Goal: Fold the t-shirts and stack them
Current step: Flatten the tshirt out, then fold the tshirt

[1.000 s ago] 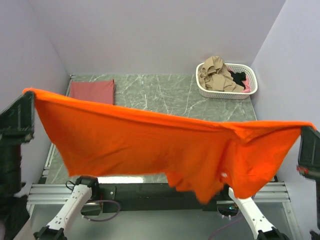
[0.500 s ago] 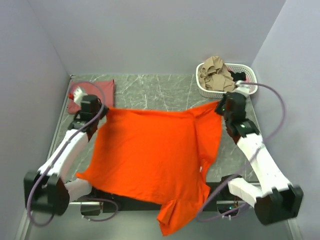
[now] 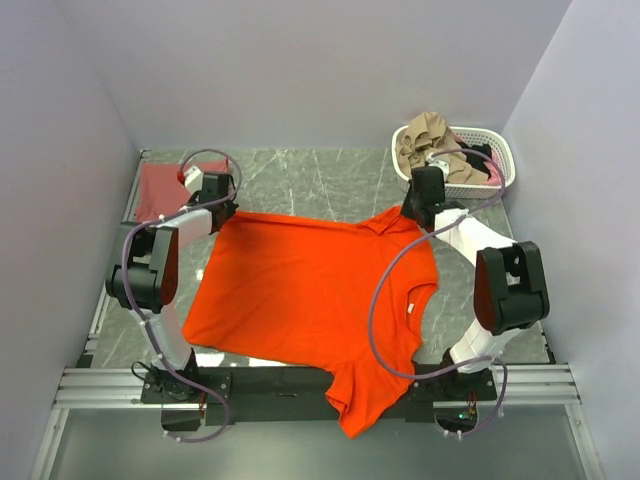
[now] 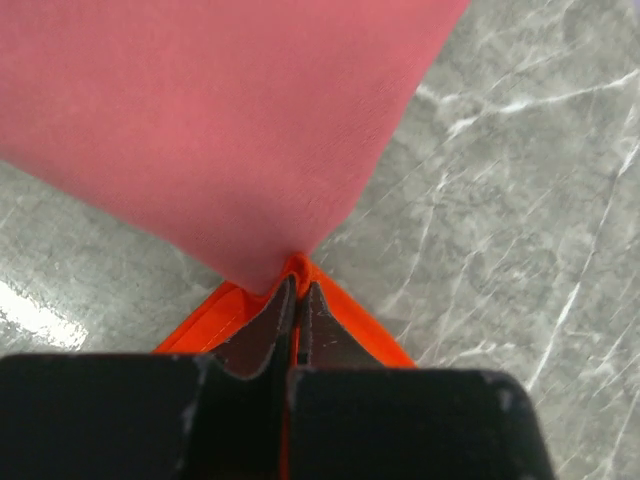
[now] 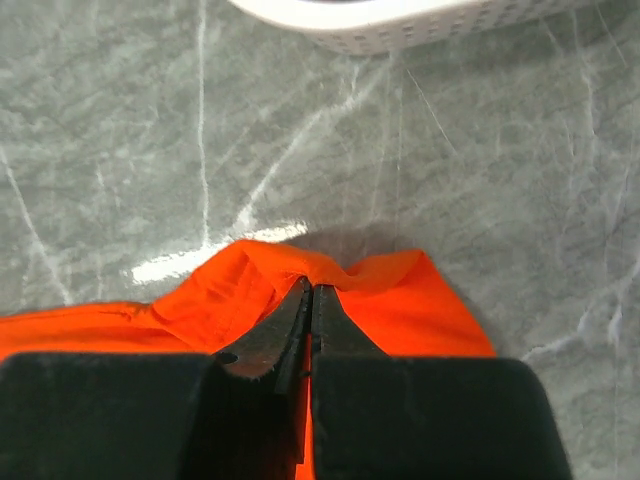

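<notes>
Orange-red t-shirt (image 3: pixel 310 300): soft cloth, matt, bright, lightly creased. Brick-red t-shirt (image 4: pixel 200 120): cloth too — matt, fine knit grain showing close up, duller tone. Table top (image 5: pixel 120 120): stone-look slab, grey-green with white veins, smooth, polished, glare patches. Basket (image 3: pixel 445 188): white plastic, slotted wall, faint sheen. Left gripper (image 4: pixel 297 288) and right gripper (image 5: pixel 308 292): black, hard, matt, pale wear along finger edges. Arm links (image 3: pixel 462 232): smooth white plastic shells — black sections between. Near rail (image 3: pixel 100 385): bare metal, silver, brushed look. Walls (image 3: pixel 300 70): matt, pale lilac, plain, even.
</notes>
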Robot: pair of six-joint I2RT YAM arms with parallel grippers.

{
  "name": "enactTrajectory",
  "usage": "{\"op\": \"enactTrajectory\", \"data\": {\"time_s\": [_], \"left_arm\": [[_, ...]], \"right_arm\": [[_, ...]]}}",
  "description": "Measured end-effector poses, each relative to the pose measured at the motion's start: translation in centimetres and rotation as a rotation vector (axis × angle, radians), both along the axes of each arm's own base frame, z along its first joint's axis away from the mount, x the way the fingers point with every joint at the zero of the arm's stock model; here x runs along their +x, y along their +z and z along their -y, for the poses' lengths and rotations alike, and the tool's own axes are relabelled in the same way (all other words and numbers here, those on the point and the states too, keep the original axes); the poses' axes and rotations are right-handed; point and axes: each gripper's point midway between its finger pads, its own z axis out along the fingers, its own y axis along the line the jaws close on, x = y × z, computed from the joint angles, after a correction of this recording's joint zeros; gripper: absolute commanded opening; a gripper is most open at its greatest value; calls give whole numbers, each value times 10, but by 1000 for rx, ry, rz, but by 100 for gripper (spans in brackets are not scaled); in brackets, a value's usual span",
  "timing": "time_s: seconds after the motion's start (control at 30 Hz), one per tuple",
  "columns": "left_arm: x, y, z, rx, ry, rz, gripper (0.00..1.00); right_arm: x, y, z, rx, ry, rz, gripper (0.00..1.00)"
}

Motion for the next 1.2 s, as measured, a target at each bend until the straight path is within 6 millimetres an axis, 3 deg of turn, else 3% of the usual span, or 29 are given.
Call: {"op": "enactTrajectory", "data": {"time_s": [0.2, 0.33, 0.47, 0.67, 0.9, 1.2], "left_arm": [[15, 21, 0, 4, 9, 49, 0], [15, 24, -1, 3, 9, 55, 1], [3, 27, -2, 6, 9, 45, 0], [-13, 38, -5, 8, 8, 45, 0], [-45, 21, -10, 14, 11, -20, 0], [-64, 25, -19, 41, 38, -48, 0]], "right_arm": [[10, 16, -4, 28, -7, 34, 0], [-5, 15, -4, 54, -28, -17, 0], [-28, 23, -6, 85, -23, -58, 0], [-82, 28, -13, 149, 29, -106, 0], [-138, 22, -20, 210, 66, -185, 0], [-187, 21, -35, 278, 132, -287, 0]]}}
